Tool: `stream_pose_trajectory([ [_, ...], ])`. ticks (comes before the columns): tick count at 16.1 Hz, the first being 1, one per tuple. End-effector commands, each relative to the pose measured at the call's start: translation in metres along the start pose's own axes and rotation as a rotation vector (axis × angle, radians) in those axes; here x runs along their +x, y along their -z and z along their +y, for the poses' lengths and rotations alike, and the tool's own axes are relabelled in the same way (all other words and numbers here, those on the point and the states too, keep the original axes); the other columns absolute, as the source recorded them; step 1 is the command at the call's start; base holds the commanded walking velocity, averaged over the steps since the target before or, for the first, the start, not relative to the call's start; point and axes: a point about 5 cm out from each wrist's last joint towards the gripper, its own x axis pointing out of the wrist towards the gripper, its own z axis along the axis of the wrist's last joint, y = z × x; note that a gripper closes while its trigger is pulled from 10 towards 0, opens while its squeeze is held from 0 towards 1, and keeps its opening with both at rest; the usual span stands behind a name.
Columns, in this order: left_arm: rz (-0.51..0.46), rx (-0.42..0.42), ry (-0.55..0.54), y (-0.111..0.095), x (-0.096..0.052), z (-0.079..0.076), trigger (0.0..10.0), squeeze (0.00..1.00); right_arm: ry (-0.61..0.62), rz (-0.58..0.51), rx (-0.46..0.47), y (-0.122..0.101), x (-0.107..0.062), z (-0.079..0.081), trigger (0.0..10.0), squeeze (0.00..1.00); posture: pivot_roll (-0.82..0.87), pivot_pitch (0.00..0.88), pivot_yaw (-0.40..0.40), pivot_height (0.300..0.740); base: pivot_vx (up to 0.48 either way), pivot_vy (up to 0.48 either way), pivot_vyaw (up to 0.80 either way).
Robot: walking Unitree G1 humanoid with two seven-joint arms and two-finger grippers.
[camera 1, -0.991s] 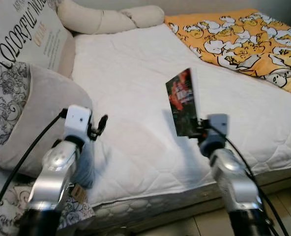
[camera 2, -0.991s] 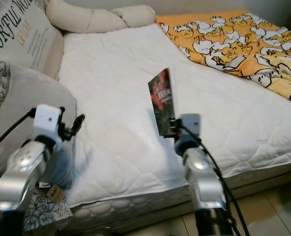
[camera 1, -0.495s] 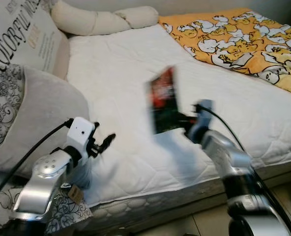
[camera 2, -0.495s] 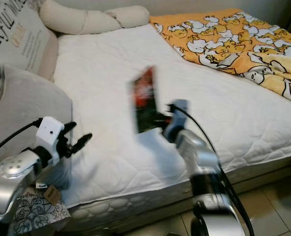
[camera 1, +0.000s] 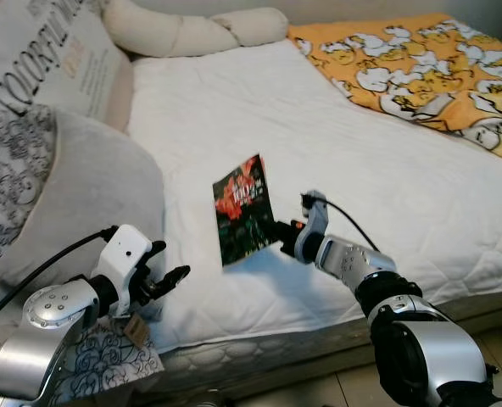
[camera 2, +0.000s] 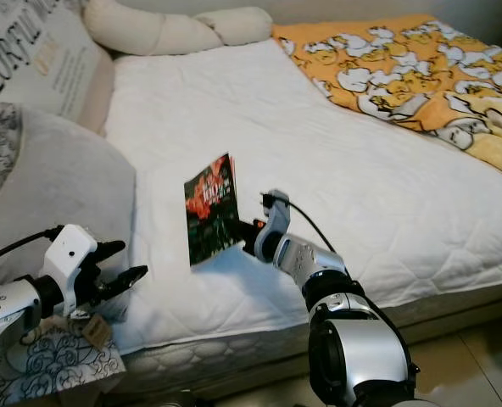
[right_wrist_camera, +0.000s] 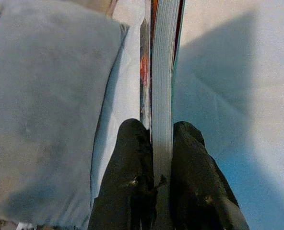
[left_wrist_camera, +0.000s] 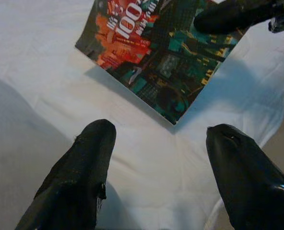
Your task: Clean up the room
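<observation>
Grey pillow [camera 1: 81, 203] is lying at the bed's left edge. Left gripper [camera 1: 162, 280] is hovering just beside it at the mattress edge, jaws apart with nothing between them. Book [camera 1: 242, 209] is standing tilted, lower corner apparently touching the white bed [camera 1: 319, 110] near its front edge. Right gripper [camera 1: 278, 233] is holding it, jaws clamped on the book's page edge. Orange duck-print blanket [camera 1: 421, 68] is lying far right
</observation>
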Motion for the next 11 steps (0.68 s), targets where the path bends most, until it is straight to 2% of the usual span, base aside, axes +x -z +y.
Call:
stream_pose_trajectory([
  [1, 0.006, 0.005, 0.000, -0.003, -0.007, 0.001, 10.0, 0.00, -0.030, -0.042, 0.000, -0.011, 0.001, 0.006, 10.0, 0.00, 0.21, 0.000, 0.046, 0.740, 0.000, 0.000, 0.00],
  [3, 0.042, -0.003, -0.012, 0.000, -0.020, -0.002, 10.0, 0.00, 0.018, -0.013, -0.004, -0.003, 0.001, -0.001, 10.0, 0.00, 0.25, 0.011, 0.033, 0.740, 0.000, 0.000, 0.00],
  [4, 0.062, -0.014, -0.028, 0.003, -0.033, -0.007, 10.0, 0.00, 0.070, 0.002, -0.048, 0.003, 0.001, -0.006, 10.0, 0.00, 0.28, 0.041, 0.034, 0.740, 0.000, 0.000, 0.00],
  [6, 0.070, -0.029, -0.029, 0.003, -0.040, -0.013, 10.0, 0.00, 0.111, 0.005, -0.052, 0.007, 0.000, -0.011, 10.0, 0.00, 0.30, 0.063, 0.033, 0.740, 0.000, 0.000, 0.00],
  [7, 0.077, -0.033, -0.028, 0.004, -0.042, -0.016, 10.0, 0.00, 0.136, 0.006, -0.056, 0.008, -0.001, -0.013, 10.0, 0.24, 0.30, 0.072, 0.033, 0.740, 0.000, 0.000, 0.00],
  [8, 0.090, -0.040, -0.026, 0.004, -0.046, -0.021, 10.0, 0.00, 0.207, 0.013, -0.071, 0.012, -0.003, -0.020, 10.0, 1.00, 0.31, 0.081, 0.032, 0.740, 0.000, 0.000, 0.00],
  [11, 0.102, -0.050, -0.028, 0.003, -0.050, -0.027, 10.0, 0.00, 0.321, -0.019, -0.082, 0.011, -0.009, -0.032, 10.0, 1.00, 0.32, 0.090, 0.038, 0.740, 0.000, 0.000, 0.00],
])
